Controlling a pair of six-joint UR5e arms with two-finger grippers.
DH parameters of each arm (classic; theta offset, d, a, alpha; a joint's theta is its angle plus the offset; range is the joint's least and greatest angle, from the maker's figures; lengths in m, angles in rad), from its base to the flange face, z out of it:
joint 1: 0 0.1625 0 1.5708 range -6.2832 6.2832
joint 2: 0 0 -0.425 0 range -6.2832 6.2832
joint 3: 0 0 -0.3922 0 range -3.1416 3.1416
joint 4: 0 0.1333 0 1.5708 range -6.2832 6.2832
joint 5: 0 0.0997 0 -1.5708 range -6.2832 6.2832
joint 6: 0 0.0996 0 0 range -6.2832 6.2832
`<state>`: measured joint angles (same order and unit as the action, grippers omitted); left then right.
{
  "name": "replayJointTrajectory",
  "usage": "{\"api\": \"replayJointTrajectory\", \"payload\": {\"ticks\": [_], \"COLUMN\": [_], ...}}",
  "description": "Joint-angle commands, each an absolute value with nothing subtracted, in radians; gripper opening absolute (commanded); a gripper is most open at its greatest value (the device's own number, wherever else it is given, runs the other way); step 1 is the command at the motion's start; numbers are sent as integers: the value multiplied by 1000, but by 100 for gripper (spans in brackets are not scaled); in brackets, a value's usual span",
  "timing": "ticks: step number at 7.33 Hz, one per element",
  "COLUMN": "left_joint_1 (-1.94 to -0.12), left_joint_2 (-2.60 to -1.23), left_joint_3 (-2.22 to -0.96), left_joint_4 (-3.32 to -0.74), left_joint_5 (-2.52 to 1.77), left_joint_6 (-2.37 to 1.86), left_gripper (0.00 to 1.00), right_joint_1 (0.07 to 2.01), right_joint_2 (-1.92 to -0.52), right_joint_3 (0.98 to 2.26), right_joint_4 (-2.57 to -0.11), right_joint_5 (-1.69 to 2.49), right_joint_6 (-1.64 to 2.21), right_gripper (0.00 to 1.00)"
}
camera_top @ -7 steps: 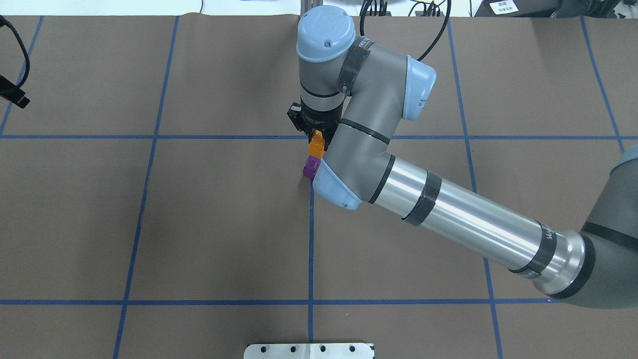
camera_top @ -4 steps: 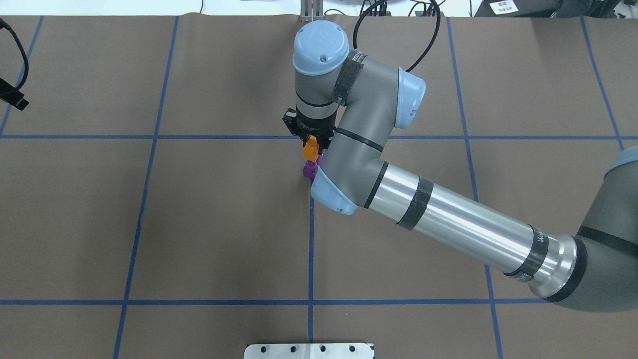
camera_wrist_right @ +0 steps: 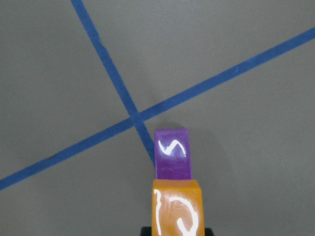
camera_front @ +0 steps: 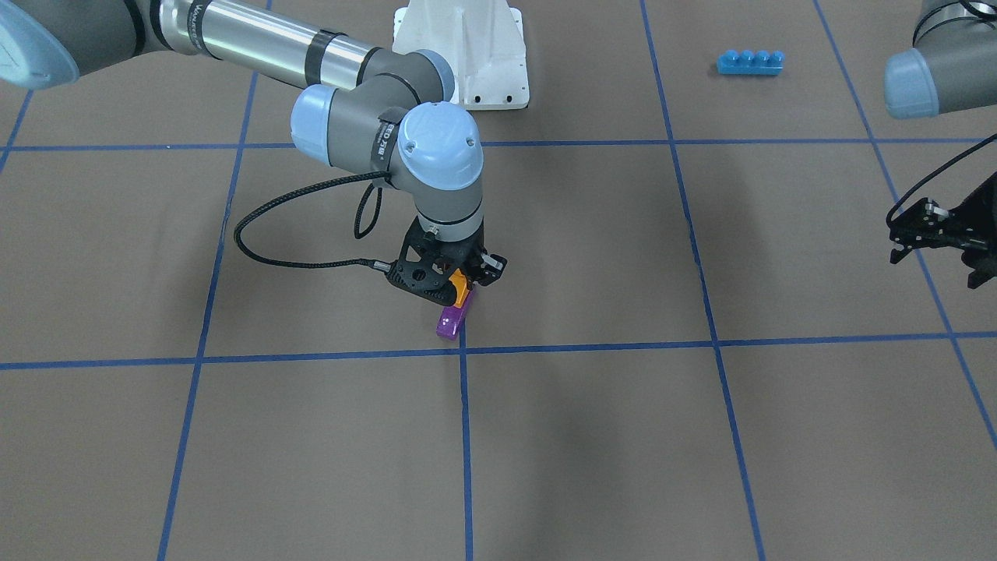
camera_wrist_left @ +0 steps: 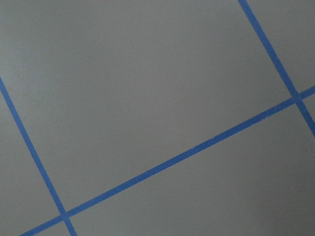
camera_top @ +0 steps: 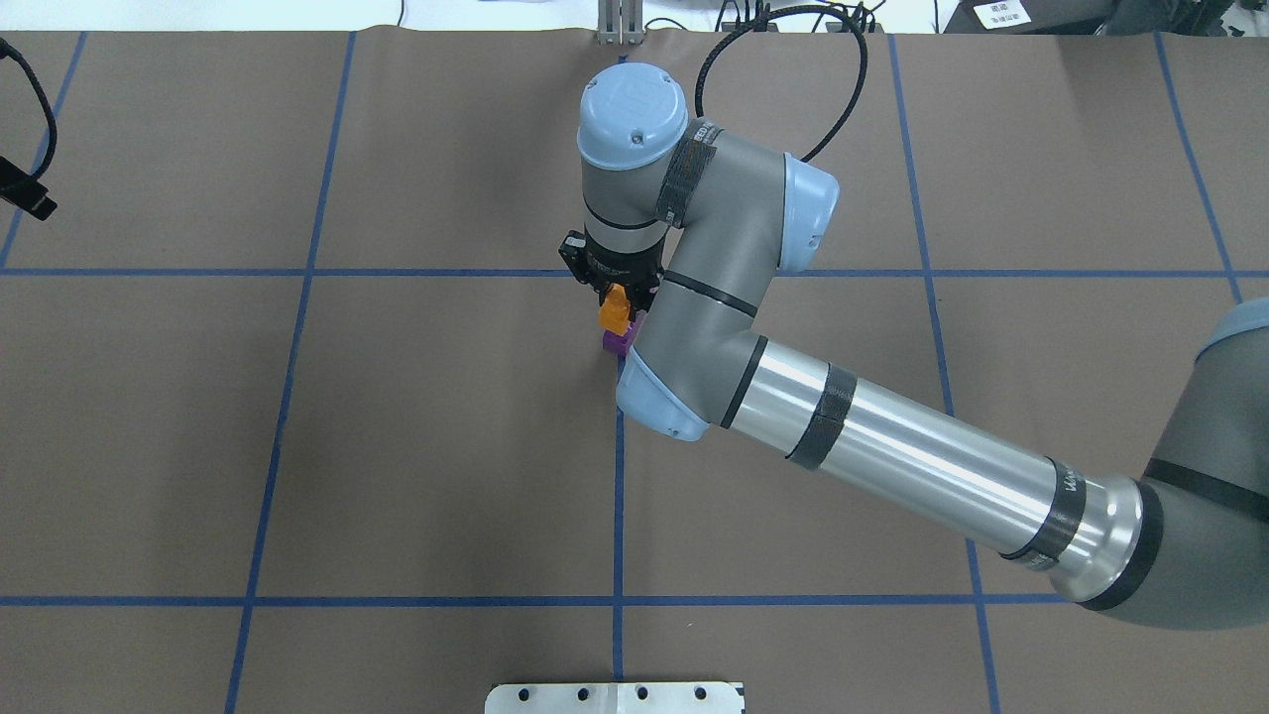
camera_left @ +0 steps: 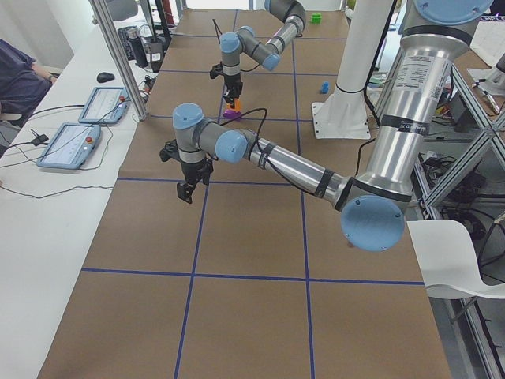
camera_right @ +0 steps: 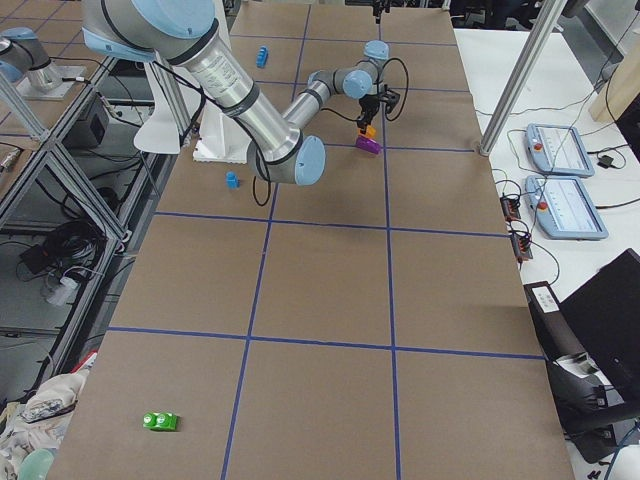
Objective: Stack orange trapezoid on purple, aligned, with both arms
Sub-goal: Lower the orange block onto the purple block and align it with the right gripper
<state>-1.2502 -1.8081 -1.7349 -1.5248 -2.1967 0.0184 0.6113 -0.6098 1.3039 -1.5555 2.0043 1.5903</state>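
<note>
My right gripper (camera_front: 461, 282) is shut on the orange trapezoid (camera_front: 463, 287) and holds it just above the back end of the purple brick (camera_front: 451, 321), which lies on the brown table next to a blue tape crossing. The overhead view shows the orange brick (camera_top: 615, 309) overlapping the purple one (camera_top: 619, 342). In the right wrist view the orange brick (camera_wrist_right: 177, 209) sits low in the frame with the purple one (camera_wrist_right: 171, 155) just beyond it. My left gripper (camera_front: 935, 253) hangs open and empty far off to the side.
A long blue four-stud brick (camera_front: 749, 61) lies near the white pedestal base (camera_front: 461, 54). A small blue brick (camera_right: 232, 180) and a green brick (camera_right: 160, 421) lie far from the stack. Blue tape lines grid the table.
My right arm has moved the orange trapezoid down and slightly left, closer over the purple brick. The purple brick and the left arm have not moved.
</note>
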Motion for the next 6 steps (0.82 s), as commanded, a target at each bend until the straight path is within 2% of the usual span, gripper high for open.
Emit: {"api": "replayJointTrajectory", "payload": {"ticks": [1, 6], "left_joint_1": [-1250, -1249], "left_joint_2": [-1802, -1799], "left_joint_3": [-1735, -1733], "left_joint_4": [-1526, -1537], "left_joint_5": [-2197, -2197], "left_joint_6": [18, 17], "left_gripper": [100, 100], "right_joint_1": [611, 604], "right_joint_2": [-611, -612], "right_joint_3": [1304, 1275], "right_joint_4": [-1555, -1549], "right_joint_5": [2003, 1991], "right_joint_6": [1592, 1586], "right_gripper": [0, 0]}}
